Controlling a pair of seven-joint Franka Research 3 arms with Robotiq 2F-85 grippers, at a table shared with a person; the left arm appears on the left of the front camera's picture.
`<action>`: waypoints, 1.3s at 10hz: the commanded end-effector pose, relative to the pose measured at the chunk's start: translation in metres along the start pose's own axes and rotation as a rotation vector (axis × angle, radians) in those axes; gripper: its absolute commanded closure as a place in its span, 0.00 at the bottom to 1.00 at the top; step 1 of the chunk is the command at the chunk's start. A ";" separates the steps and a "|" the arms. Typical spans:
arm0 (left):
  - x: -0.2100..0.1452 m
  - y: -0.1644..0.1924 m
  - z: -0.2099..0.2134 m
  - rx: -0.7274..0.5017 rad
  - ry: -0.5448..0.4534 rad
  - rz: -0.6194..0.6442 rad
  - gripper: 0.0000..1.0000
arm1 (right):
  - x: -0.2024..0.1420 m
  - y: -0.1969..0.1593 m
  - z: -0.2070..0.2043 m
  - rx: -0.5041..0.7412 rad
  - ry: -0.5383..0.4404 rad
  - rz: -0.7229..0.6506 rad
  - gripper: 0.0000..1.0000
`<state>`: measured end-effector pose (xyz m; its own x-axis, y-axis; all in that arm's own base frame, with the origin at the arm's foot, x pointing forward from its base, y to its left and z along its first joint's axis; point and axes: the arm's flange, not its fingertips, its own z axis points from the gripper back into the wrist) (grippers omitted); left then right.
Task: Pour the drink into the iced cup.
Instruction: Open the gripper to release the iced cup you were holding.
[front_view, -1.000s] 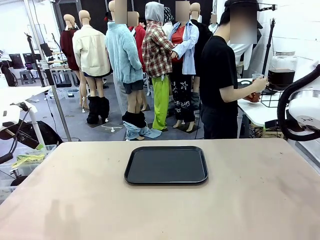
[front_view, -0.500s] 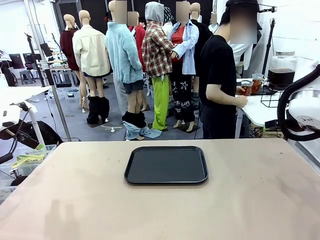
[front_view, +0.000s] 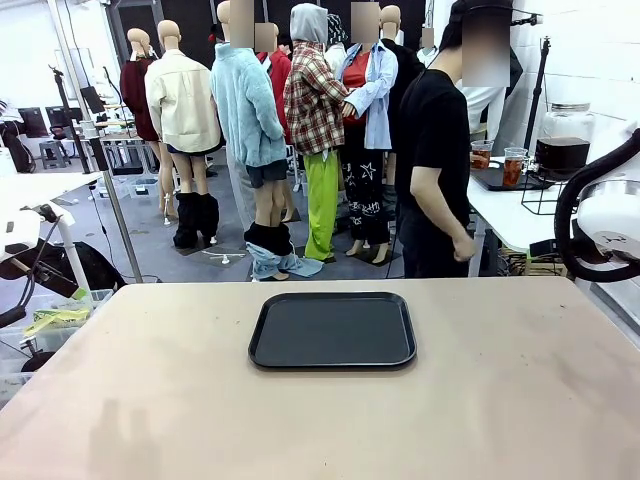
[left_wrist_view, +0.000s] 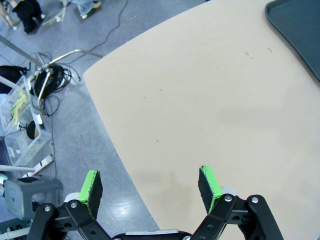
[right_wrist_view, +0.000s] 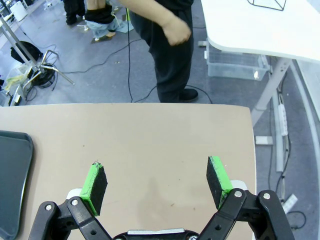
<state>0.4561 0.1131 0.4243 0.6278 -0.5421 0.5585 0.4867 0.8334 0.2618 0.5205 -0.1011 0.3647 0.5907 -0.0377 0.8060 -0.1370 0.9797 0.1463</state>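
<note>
- Drink (front_view: 512, 170) sits in two clear cups on a side desk (front_view: 520, 215) behind the person, well apart from our own desk (front_view: 320, 410); a large jar (front_view: 563, 140) of dark liquid stands near them.
- Our left claw (left_wrist_view: 150, 186) hangs with its jaws spread wide and nothing between the green pads, above the desk's edge with floor below on one side.
- Our right claw (right_wrist_view: 157, 182) is likewise wide open and empty, hovering over bare desk near the far corner.
- Outward from the claws, a black tray (front_view: 333, 330) lies in the middle of our desk with nothing on it; its corner shows in both wrist views.
- Beyond the far edge stands the person (front_view: 437, 150), side-on to us, one hand (right_wrist_view: 177, 31) loosely closed and holding nothing.
- We judge the task has not truly started: neither the drink nor an iced cup has reached our desk, so this is the waiting or setting-up step.
- Next, we expect the cups must be brought to the tray; only then can one claw close on the drink cup, keeping it upright until it tips over the iced one.
</note>
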 end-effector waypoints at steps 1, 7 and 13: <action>0.000 0.000 0.001 0.009 -0.002 -0.001 0.00 | 0.000 0.000 0.000 0.002 -0.002 -0.001 0.00; 0.000 0.000 0.001 0.009 -0.002 -0.001 0.00 | 0.000 0.000 0.000 0.002 -0.002 -0.001 0.00; 0.000 0.000 0.001 0.009 -0.002 -0.001 0.00 | 0.000 0.000 0.000 0.002 -0.002 -0.001 0.00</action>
<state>0.4561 0.1131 0.4243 0.6278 -0.5421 0.5585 0.4867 0.8334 0.2618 0.5205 -0.1011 0.3647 0.5906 -0.0377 0.8060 -0.1370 0.9797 0.1463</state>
